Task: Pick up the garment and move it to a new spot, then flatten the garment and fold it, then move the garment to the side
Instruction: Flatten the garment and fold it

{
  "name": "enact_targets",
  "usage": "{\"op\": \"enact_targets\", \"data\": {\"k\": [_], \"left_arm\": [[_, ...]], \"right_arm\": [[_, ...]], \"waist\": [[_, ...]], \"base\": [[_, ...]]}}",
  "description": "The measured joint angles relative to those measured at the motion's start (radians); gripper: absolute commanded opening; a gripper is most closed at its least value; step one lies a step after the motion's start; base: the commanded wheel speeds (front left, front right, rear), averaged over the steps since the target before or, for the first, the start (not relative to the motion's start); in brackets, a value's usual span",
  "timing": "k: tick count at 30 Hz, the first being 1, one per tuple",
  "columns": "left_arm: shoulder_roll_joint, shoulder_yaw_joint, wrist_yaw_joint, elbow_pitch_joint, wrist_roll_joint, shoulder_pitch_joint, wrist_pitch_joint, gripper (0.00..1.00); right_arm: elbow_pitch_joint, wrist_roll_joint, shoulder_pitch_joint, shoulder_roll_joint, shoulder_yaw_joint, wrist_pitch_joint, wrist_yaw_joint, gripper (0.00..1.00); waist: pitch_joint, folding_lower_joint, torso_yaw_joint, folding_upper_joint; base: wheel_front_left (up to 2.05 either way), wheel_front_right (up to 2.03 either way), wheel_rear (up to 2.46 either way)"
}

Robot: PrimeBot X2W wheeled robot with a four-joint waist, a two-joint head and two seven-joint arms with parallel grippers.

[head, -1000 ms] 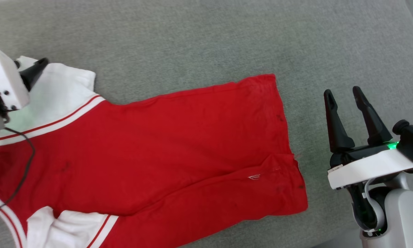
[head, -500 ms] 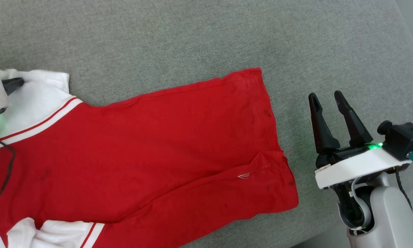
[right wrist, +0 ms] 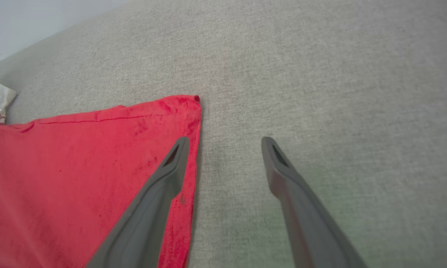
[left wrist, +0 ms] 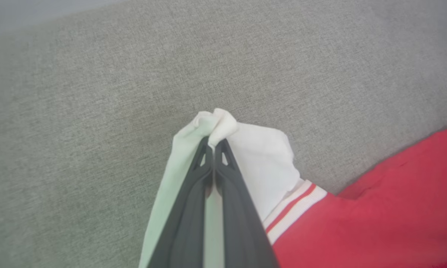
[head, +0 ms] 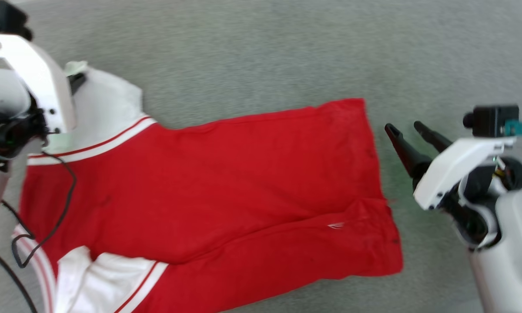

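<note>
Garment (head: 209, 182): red T-shirt, white sleeves, striped trim. It is lying spread flat on the grey fabric surface (head: 261, 52), with the sleeves pointing to the robot's left and the hem to its right.

Left gripper (left wrist: 213, 143): its fingers are pressing together on the bunched tip of the far white sleeve.

Right gripper (right wrist: 225, 143): its fingers are standing wide apart and gripping nothing. It is hovering just beside the hem edge, near the far corner. Contact with the cloth cannot be told.
</note>
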Motion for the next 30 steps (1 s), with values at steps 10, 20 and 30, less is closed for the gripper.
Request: {"op": "enact_targets", "data": {"k": [10,20,30], "left_arm": [[-0.047,-0.024,-0.035,-0.083,0.03,-0.032,-0.064,0.0],[-0.062,-0.036,-0.05,-0.123,0.044,-0.031,-0.105,0.0],[-0.057,0.002,-0.044,-0.146,0.031,0.041,-0.218,0.0]], "right_arm": [[0.136,0.013,-0.208,-0.072,0.06,0.25,0.0,1.0],[0.275,0.014,-0.33,-0.094,0.094,0.45,0.0,0.0],[0.202,-0.006,-0.323,-0.112,0.057,0.372,0.0,0.0]], "waist": [[0.009,0.0,0.128,0.0],[0.038,-0.0002,0.198,0.0],[-0.025,-0.0001,0.215,0.0]], "base": [[0.0,0.0,0.0],[0.0,0.0,0.0],[0.0,0.0,0.0]]}}
